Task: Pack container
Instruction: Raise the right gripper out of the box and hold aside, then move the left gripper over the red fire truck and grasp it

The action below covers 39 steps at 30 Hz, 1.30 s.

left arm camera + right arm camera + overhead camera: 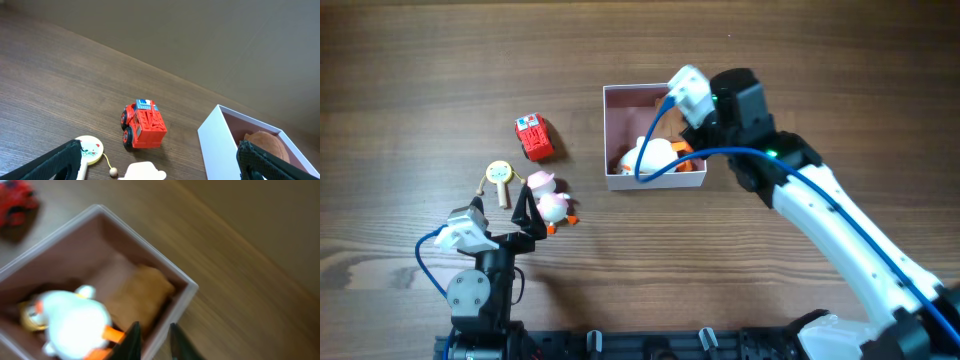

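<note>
The container [607,135], a white-walled box with a pale pink inside, stands at the table's centre. It holds a white duck toy with orange parts [655,155] and a brown soft toy [137,292]. My right gripper [152,340] is above the container, nearly shut; this view is blurred. My left gripper [159,159] is open well above the table, with a pink and white toy [550,200] on the tabletop below. The container's corner [217,142] shows in the left wrist view.
A red toy truck [533,137] stands left of the container and also shows in the left wrist view [144,125]. A small rattle drum with a bead on a string [500,175] lies beside the left gripper. The tabletop is brown wood.
</note>
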Motion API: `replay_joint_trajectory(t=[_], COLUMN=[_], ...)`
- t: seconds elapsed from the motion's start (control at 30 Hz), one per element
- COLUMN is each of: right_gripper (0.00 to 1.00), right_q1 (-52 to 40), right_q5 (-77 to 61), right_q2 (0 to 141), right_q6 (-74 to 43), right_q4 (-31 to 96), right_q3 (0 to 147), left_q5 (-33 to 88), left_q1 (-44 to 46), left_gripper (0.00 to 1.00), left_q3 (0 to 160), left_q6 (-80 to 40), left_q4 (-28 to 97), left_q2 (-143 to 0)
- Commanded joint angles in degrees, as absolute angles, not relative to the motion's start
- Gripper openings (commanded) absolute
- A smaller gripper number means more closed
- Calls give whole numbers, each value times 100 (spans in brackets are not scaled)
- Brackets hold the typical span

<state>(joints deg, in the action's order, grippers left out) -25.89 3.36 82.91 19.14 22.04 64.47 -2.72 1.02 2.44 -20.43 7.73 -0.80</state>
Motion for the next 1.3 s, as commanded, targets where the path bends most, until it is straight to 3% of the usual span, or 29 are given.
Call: replay_joint_trajectory(t=[0.0,0.03,0.07,0.1,0.3,0.8,1.0,1.1,1.27], right_gripper=[49,61,88,100,99,99,99,100,99], right_q1=[-2233,-2137,-1994,-1868,-1363,-1350,-1350,-1350,-1350], right_q5=[1313,1313,1310,1310,1308,1308,1308,1308,1308], right_q2=[7771,7703,7636,7614,7618,7618,7618,7618,7618], right_q6=[517,336,73,-47,-10,-12,-10,-12,-10], right_q4=[2703,2847,3070,3271,3931,4012,4012,4010,4012], right_q3=[6567,6567,6567,6567,6565,6565,6565,6565,6565], left_q5=[-327,-327,-327,-327,-327,611,250,248,204], left_q1=[128,128,128,128,128,128,128,128,128], left_gripper=[100,100,100,100,100,100,100,100,100], left_q3=[202,202,202,202,202,635,2735,5009,7054], left_q6=[-1957,-1957,-1957,-1957,-1957,-2016,-1973,-1688,-1396], left_q4=[757,757,757,757,757,1090,1603,3107,4313], left_q2=[-43,-43,-43,-43,-43,-561,-3256,-5616,-8012])
